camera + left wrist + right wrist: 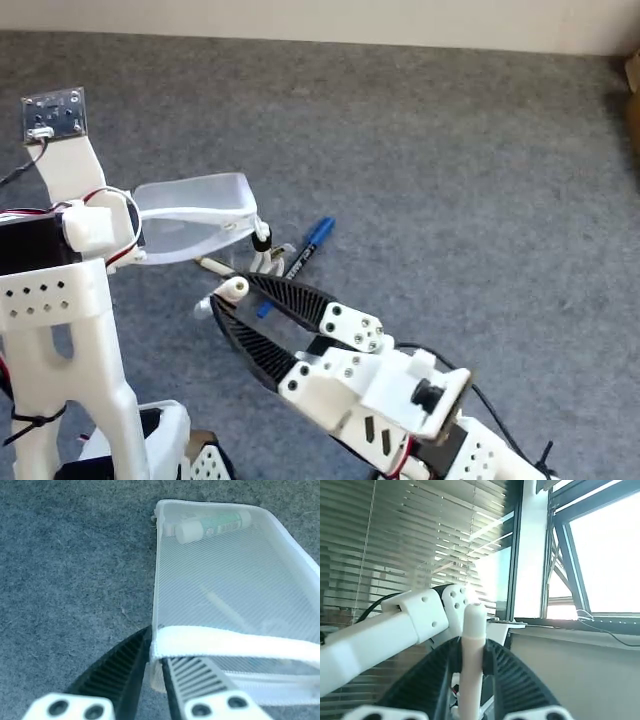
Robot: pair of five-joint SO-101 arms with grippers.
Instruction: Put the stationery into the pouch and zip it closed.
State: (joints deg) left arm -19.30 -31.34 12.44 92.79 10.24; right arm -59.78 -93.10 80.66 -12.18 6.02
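My left gripper [156, 652] is shut on the white rim of a translucent mesh pouch [225, 585] and holds its mouth up off the carpet. A white-capped stick with a green label [212, 525] lies inside at the pouch's far end. In the high view the pouch [195, 222] hangs beside the left arm. My right gripper [228, 293] is shut on a white pen [236, 289] just in front of the pouch mouth. In the right wrist view that white pen [472, 630] stands up between the black fingers [510, 675]. A blue marker [310, 246] lies on the carpet.
Loose stationery, among it a black-capped piece [262, 241] and a pale pen [214, 267], lies clustered by the pouch mouth. The left arm's white tower [60, 330] stands at the left. Grey carpet [450, 180] stretches open to the right and back.
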